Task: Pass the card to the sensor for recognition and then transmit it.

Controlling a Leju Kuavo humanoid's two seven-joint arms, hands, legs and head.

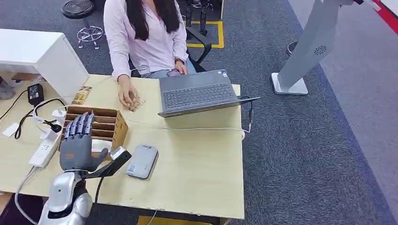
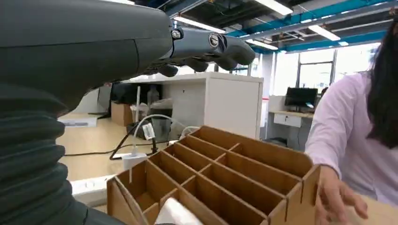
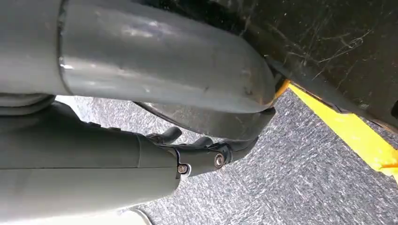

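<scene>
Pale wooden table [image 1: 197,164], head view, contents listed from its left edge.

White power strip [image 1: 44,151] with grey cable, lying along the left edge; a black power adapter [image 1: 35,93] sits farther back near the far-left corner, beside a white cabinet [image 1: 42,54].

Brown cardboard divided organiser box [image 1: 105,123], left-centre of the table, long slots open at the top. In the left wrist view the same box [image 2: 225,176] shows a white card [image 2: 174,213] standing in the compartment nearest the camera (its edges partly cut off by the frame).

Left hand [image 1: 77,143], grey with dark fingers, raised above the near-left part of the table, just over the near side of the box; fingers extended, side by side with slight gaps, holding nothing. A white, card-like patch [image 1: 99,145] shows just beside the palm at the box's near wall.

Grey flat rectangular sensor unit [image 1: 142,161], lying on the table just right of the left hand, toward the near edge.

Person in a pale pink shirt [image 1: 145,37], seated at the far edge, one hand [image 1: 126,96] resting on the table behind the box.

Grey open laptop [image 1: 199,92], far-right part of the table.

Right hand [image 3: 192,152], seen in the right wrist view over grey carpet [image 3: 291,178]; its dark fingers look extended, open.
</scene>
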